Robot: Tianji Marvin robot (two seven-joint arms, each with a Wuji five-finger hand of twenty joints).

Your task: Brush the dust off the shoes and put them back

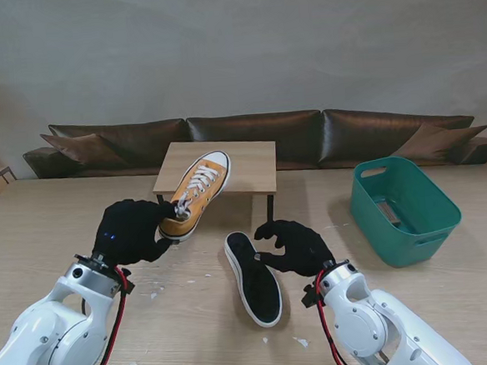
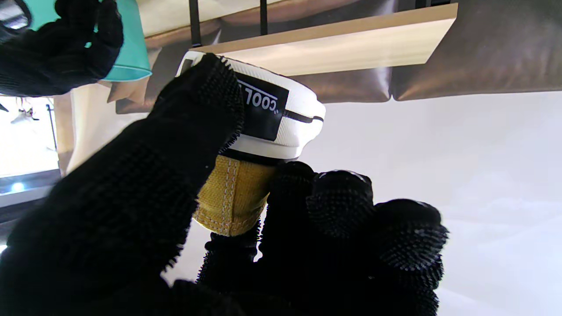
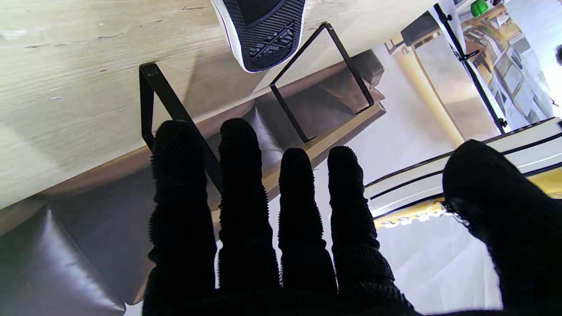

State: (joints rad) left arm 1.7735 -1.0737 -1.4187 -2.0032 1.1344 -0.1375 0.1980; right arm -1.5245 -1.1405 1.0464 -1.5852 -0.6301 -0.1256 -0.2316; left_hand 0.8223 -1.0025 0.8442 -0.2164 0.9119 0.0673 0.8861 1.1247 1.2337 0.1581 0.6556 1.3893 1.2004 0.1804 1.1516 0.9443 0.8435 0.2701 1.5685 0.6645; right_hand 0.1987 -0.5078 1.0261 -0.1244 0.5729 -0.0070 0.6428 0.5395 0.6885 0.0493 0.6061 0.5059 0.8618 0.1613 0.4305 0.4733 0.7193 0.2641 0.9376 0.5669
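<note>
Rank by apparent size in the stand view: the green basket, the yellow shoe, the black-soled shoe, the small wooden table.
1. Green basket
2. Small wooden table
3. Yellow shoe and black-soled shoe: look alike, so unranked; the yellow one is lifted in the left hand.

It looks like a lounge or living room staged for robot trials, though the background is partly blurred. A long dark leather sofa (image 1: 257, 140) with cushions runs across the middle of the frame under a plain pale wall (image 1: 234, 41), behind the wooden counter (image 1: 452, 301).
</note>
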